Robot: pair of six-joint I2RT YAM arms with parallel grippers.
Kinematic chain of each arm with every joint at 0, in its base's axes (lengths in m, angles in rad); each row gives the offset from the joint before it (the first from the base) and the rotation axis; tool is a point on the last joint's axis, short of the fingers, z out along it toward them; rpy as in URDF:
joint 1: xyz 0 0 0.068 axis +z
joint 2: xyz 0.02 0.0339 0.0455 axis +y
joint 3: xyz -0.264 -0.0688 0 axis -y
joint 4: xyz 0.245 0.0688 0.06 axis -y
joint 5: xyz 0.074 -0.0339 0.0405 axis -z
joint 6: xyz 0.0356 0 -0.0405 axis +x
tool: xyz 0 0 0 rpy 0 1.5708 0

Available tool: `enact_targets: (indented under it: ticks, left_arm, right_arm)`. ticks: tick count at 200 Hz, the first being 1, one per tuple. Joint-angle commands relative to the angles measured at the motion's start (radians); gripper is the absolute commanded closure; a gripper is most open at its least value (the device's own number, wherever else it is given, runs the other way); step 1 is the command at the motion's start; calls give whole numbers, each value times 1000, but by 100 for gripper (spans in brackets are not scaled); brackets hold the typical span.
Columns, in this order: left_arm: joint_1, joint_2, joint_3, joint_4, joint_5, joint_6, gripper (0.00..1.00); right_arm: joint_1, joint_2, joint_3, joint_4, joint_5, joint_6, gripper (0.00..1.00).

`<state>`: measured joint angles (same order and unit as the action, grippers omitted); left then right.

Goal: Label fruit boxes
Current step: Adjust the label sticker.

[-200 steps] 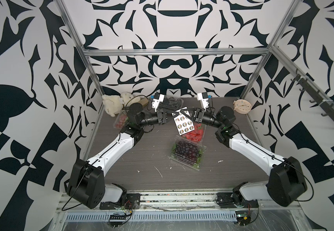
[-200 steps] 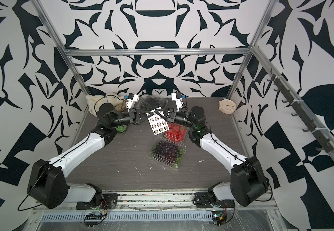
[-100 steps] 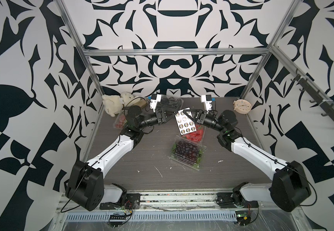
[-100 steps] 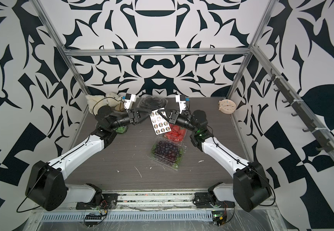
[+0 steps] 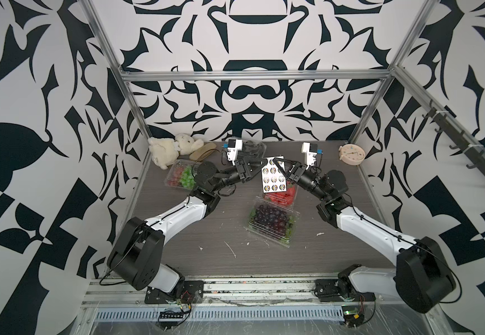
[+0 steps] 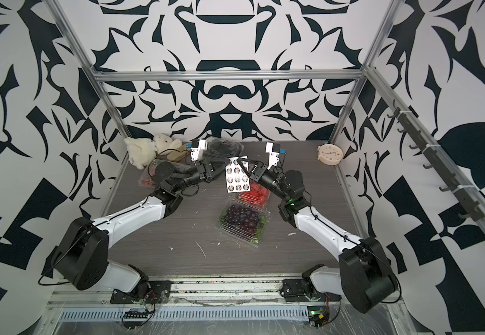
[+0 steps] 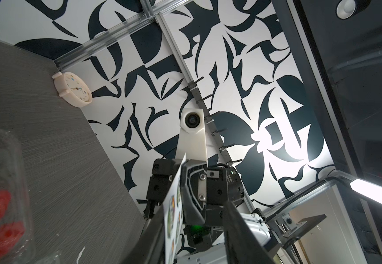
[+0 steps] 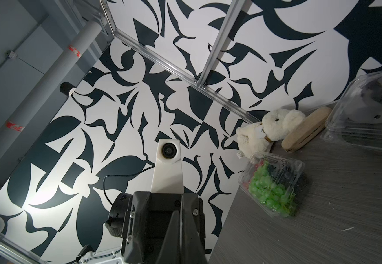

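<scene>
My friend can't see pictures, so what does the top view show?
Two robot arms meet above a grey table: the right gripper pinches a white sticker sheet over a strawberry box, the left gripper open beside it. A box of dark grapes lies in front; a mixed green-grape box, a plush toy and a clock sit at the back.

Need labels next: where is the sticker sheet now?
In a top view the sticker sheet hangs mid-air at centre-back, pinched by the right gripper, just above the strawberry box.
</scene>
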<state>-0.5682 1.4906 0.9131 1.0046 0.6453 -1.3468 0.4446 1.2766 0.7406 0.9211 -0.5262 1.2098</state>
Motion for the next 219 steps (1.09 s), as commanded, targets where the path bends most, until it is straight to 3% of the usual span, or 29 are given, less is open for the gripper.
enact_targets:
  ticks: [1, 29, 39, 45, 74, 119, 219]
  left_arm:
    - [-4, 12, -1, 85, -15, -15, 66]
    - [-5, 29, 17, 78, -10, -17, 88]
    - [-4, 35, 26, 67, -4, -13, 100]
    - [-1, 38, 30, 63, 1, -11, 100]
    - [13, 39, 44, 43, 26, 1, 100]
    - [27, 39, 50, 37, 30, -1, 100]
    - [27, 59, 56, 60, 88, -27, 100]
  right_arm:
    - [-5, -34, 3, 92, 29, 11, 100]
    - [-6, -27, 8, 97, 11, 20, 100]
    - [-7, -25, 10, 96, -3, 20, 100]
    - [-10, -24, 11, 94, -12, 22, 100]
    - [-27, -34, 17, 73, -59, 22, 80]
    - [-37, -47, 29, 44, -101, 11, 77]
    - [-40, -22, 63, 26, -115, 6, 82]
